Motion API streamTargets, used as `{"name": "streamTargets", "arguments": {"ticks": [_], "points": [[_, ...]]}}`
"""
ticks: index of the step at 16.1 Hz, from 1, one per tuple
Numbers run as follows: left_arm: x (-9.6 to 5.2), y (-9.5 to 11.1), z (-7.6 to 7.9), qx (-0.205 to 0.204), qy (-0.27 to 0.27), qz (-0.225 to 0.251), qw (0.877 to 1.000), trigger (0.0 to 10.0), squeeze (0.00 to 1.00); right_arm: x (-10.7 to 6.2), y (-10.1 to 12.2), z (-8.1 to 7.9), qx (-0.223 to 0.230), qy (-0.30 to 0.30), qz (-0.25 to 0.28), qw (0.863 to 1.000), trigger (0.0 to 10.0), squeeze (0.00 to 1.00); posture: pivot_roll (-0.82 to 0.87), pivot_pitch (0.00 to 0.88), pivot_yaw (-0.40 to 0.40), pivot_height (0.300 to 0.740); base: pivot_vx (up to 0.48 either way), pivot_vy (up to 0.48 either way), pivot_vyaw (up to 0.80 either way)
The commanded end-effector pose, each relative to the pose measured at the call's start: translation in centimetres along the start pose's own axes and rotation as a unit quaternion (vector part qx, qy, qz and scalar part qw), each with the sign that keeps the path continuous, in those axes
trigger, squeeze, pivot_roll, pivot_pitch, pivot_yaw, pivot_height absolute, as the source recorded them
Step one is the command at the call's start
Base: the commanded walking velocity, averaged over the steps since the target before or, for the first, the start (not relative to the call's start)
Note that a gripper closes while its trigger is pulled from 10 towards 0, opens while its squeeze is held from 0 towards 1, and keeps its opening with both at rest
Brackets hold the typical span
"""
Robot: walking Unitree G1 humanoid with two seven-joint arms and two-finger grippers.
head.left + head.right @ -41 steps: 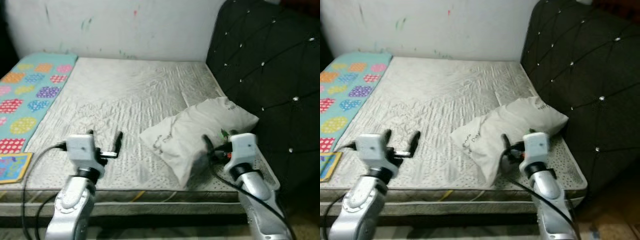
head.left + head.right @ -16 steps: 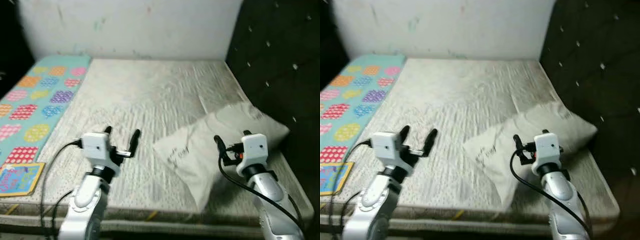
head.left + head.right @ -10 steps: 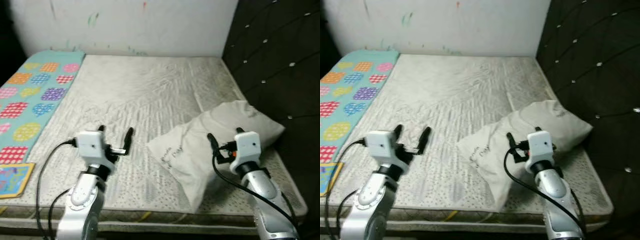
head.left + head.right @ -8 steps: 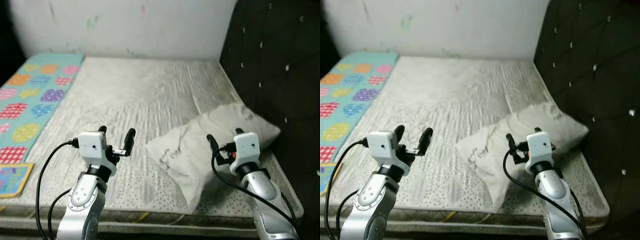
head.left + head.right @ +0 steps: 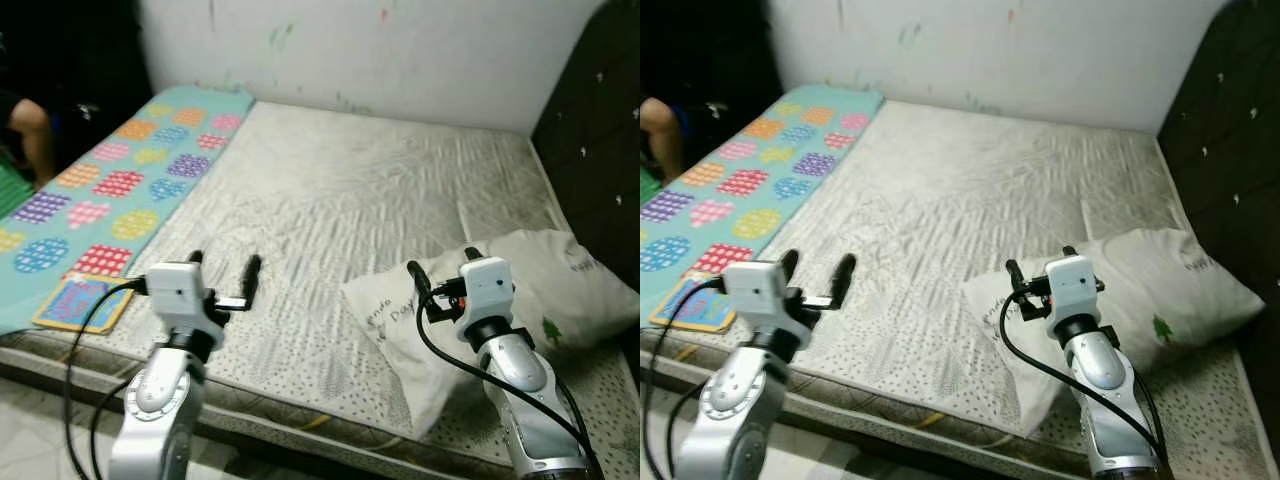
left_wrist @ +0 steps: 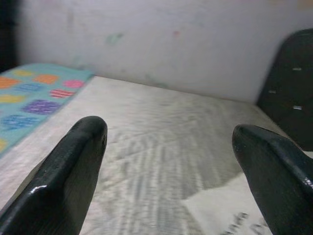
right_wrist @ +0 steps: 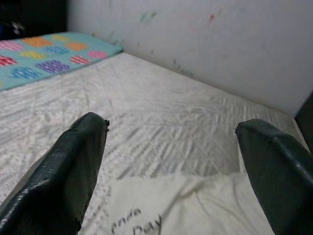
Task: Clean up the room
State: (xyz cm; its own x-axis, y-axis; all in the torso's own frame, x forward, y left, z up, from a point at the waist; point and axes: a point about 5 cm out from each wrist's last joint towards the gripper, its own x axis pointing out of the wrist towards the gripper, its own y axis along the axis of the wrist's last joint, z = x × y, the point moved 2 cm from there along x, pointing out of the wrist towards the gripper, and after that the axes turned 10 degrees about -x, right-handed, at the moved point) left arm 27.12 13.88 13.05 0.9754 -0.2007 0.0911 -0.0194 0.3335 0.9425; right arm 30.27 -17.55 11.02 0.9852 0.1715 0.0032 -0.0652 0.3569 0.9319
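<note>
A white pillow point(image 5: 545, 285) with handwriting and a small green tree print lies on the right side of the grey quilted mattress point(image 5: 340, 190). My right gripper point(image 5: 441, 267) hovers open over the pillow's near left corner, nothing between its fingers. In the right wrist view the pillow point(image 7: 186, 208) lies just below the spread fingers point(image 7: 66, 171). My left gripper point(image 5: 222, 268) is open and empty above the mattress's front left part. The left wrist view looks across the mattress point(image 6: 146, 127) between its two fingers point(image 6: 68, 181).
A teal blanket point(image 5: 110, 185) with coloured dotted circles covers the left strip of the bed, a small colourful book point(image 5: 80, 302) at its near end. A person's arm point(image 5: 28, 125) is at the far left. The black tufted headboard point(image 5: 600, 130) stands right, a white wall behind.
The camera has swung left, so the pillow and headboard sit farther right and the person's arm has come into view. Both grippers stay open and empty; the pillow has not moved.
</note>
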Motion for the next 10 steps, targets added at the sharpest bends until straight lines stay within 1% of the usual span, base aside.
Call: {"name": "streamTargets", "arguments": {"ticks": [1, 4, 5, 9, 10], "points": [[0.11, 0.23, 0.00, 0.003, -0.003, 0.005, 1.000, 10.0, 0.00, 0.03, 0.06, 0.39, -0.002, -0.007, 0.002, 1.000, 10.0, 0.00, -0.07, 0.000, -0.024, 0.740, 0.000, 0.000, 0.00], [0.19, 0.29, 0.03, 0.002, -0.006, 0.006, 1.000, 10.0, 0.00, 0.09, -0.08, 0.64, 0.005, -0.014, -0.004, 1.000, 10.0, 0.00, -0.07, 0.000, -0.022, 0.740, 0.000, 0.000, 0.00], [0.22, 0.25, -0.01, 0.002, -0.004, 0.005, 1.000, 10.0, 0.00, 0.06, -0.42, 0.74, 0.010, -0.019, -0.017, 1.000, 10.0, 0.00, -0.07, 0.000, -0.022, 0.740, 0.000, 0.000, -0.80], [0.28, 0.21, 0.04, 0.001, -0.005, 0.004, 1.000, 10.0, 0.00, 0.07, -0.26, 0.78, 0.004, -0.018, -0.009, 1.000, 10.0, 0.00, -0.07, 0.000, -0.021, 0.740, 0.000, 0.000, -0.80], [0.30, 0.21, 0.06, 0.001, -0.006, 0.004, 1.000, 10.0, 0.00, 0.08, -0.24, 0.79, 0.005, -0.019, -0.008, 1.000, 10.0, 0.00, -0.07, 0.000, -0.022, 0.740, 0.000, 0.000, 0.00]]}}
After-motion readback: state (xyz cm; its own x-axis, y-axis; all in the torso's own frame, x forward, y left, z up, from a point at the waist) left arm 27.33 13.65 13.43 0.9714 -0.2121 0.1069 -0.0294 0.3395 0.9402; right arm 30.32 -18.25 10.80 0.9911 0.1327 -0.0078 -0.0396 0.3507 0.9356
